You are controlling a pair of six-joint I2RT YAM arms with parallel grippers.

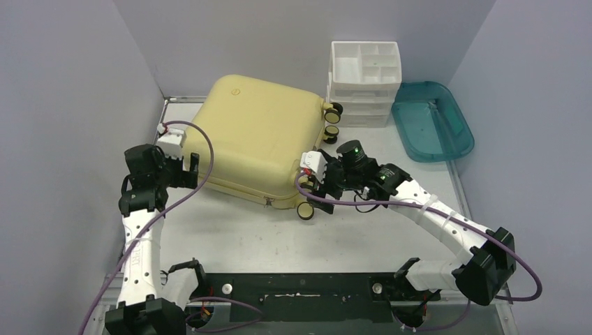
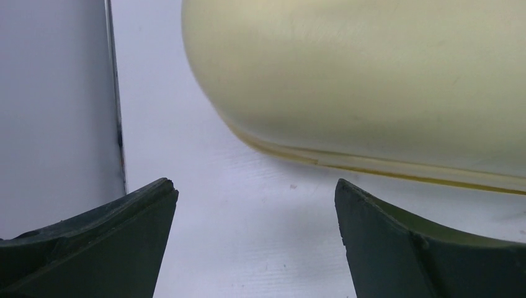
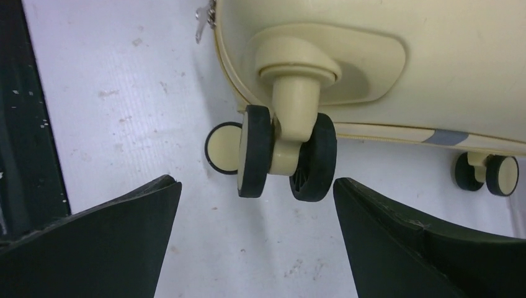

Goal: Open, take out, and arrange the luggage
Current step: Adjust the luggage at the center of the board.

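The luggage (image 1: 258, 136) is a pale-yellow hard-shell suitcase lying flat and closed in the middle of the table. My left gripper (image 1: 195, 169) stands open at its near left corner, and in the left wrist view the left gripper (image 2: 254, 186) has only bare table between its fingers, with the luggage shell (image 2: 372, 81) just ahead. My right gripper (image 1: 315, 190) is open at the near right corner. In the right wrist view the right gripper (image 3: 255, 181) holds nothing, and a double caster wheel (image 3: 288, 158) of the luggage (image 3: 434, 68) hangs just beyond its fingertips.
A white drawer organizer (image 1: 365, 84) stands at the back right, touching the luggage's far wheels (image 1: 334, 110). A teal plastic tray (image 1: 433, 122) lies to its right. Grey walls close in left, back and right. A zipper pull (image 3: 205, 18) hangs at the near seam.
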